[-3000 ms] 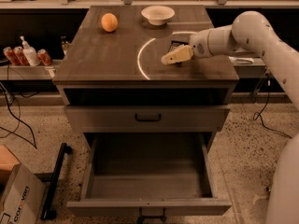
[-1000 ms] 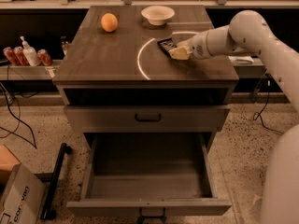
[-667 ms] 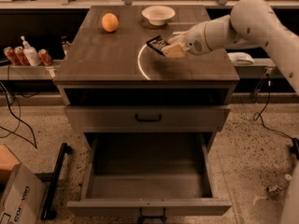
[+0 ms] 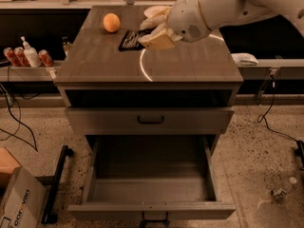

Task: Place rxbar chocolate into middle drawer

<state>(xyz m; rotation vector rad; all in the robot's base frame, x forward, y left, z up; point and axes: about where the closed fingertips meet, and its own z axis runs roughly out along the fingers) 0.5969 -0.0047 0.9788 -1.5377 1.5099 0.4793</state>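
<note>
Rxbar chocolate is pinched at its right end by the gripper, over the cabinet's top surface and near an orange. Below, the middle drawer stands open.

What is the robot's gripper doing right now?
Gripper: shut on the rxbar chocolate, over the cabinet top.

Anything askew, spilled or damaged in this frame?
Nothing stands out. The gripper holds the rxbar above the cabinet, just right of the orange. The middle drawer is pulled out, square and looks empty. No spills or damage show.
</note>
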